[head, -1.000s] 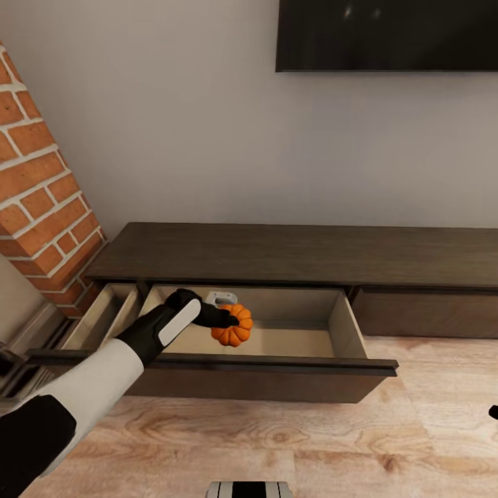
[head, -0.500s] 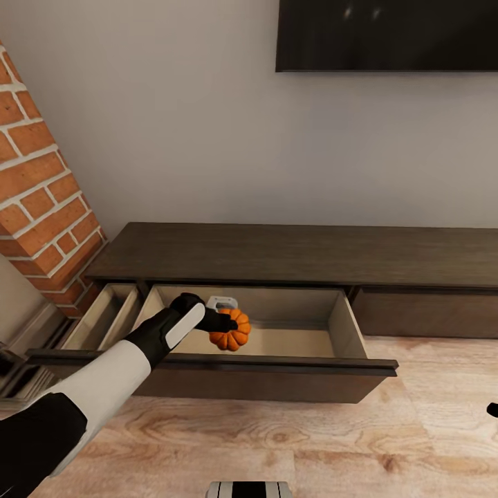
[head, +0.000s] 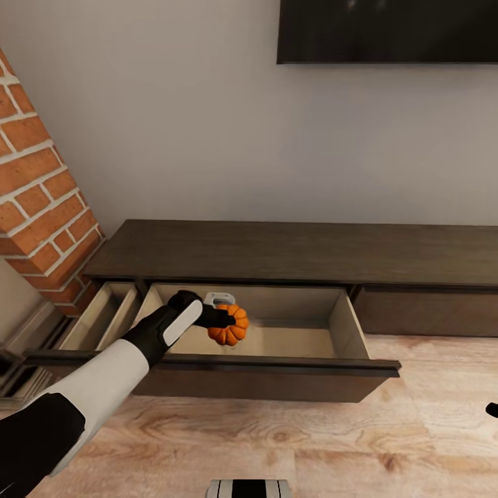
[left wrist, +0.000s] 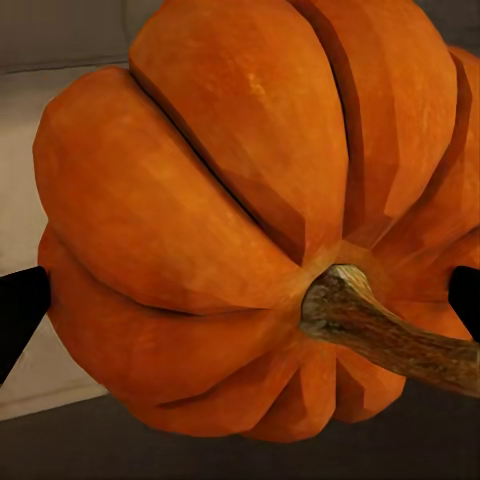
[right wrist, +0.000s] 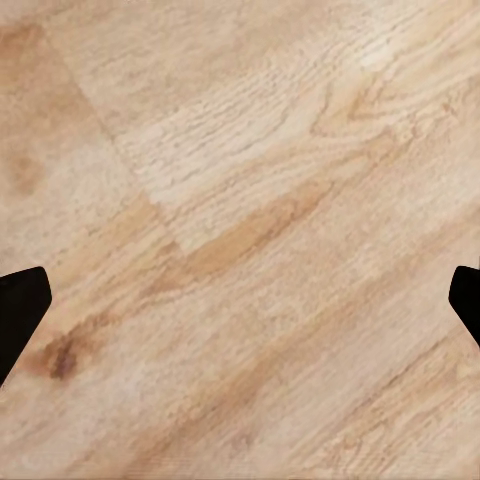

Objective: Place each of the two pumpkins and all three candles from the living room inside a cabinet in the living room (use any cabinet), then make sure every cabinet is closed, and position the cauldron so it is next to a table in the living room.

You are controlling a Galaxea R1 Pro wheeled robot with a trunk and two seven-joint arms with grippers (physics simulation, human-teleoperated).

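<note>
**Orange pumpkin held over the open drawer**

Orange fills the left wrist view: a ribbed pumpkin (left wrist: 240, 220) with its brown stem reaching to the right edge, a dark fingertip (left wrist: 20, 310) at either edge of it. In the head view the left hand (head: 223, 319) sits at centre-left of the frame, pinching the pumpkin (head: 229, 325) inside the wide open drawer (head: 346, 325) of the dark wooden cabinet (head: 297, 252). Whether the pumpkin rests on the beige drawer bottom or hangs just above it cannot be told.

Judging from this, one pumpkin is at the point of being let go inside the cabinet. The release is not yet made. A narrower drawer (head: 104, 315) at the left also stands open, so both need shutting later. The second pumpkin, the three candles and the cauldron are all left to deal with, as far as these pictures show.

A small pale grey object (head: 220, 299) behind the hand is half hidden and hard to identify. The right hand (right wrist: 240, 310) hangs over the wooden floor (right wrist: 250, 200), fingertips spread wide with nothing between them. A dark screen (head: 387, 31) is cut off at the upper right.
</note>
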